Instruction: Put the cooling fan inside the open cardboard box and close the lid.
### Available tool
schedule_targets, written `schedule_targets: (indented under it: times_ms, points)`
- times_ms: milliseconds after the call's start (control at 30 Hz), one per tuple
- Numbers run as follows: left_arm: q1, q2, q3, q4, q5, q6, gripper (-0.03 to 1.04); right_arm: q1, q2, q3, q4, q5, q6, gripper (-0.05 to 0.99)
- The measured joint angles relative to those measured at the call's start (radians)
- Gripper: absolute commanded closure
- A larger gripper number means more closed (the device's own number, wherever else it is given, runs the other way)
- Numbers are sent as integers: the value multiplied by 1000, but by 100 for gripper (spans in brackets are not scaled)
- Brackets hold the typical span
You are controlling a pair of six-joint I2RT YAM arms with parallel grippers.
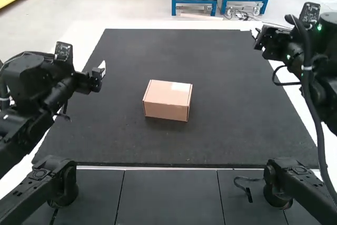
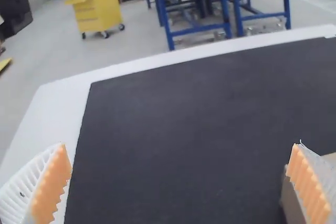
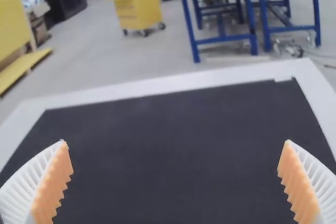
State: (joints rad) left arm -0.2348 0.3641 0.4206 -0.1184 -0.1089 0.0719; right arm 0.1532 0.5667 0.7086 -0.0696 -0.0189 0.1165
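A small brown cardboard box (image 1: 167,100) stands in the middle of the black mat (image 1: 237,104), its lid lying flat on top. My left gripper (image 1: 100,74) hovers to the left of the box, a short way off, open with nothing in it. In the left wrist view its white ribbed fingers (image 2: 44,187) with orange pads stand wide apart, and a corner of the box (image 2: 286,200) peeks out behind one of them. My right gripper (image 3: 174,145) is held high at the mat's far right corner, open and empty.
The mat covers most of a white table (image 1: 79,38) whose bare rim shows at the far and left sides. Arm bases (image 1: 52,180) stand at the near edge, and a loose cable (image 1: 243,184) lies near the right one.
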Motion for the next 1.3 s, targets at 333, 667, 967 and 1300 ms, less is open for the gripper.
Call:
schedule_targets:
  times_ms: [333, 667, 967, 1300]
  points:
    - [0, -241, -105, 37, -29, 19, 4, 0, -219, -246, 41, -3, 2, 3]
    - [-1, -248, -150, 228, -31, 52, 4, 0, -426, -427, 182, 9, -57, 3]
    - [-1, -348, -346, 351, -34, 117, 4, -2, -483, -505, 312, 18, -83, 3]
    - [23, -352, -410, 260, 6, 75, 4, -27, -559, -639, 297, 16, -122, 3]
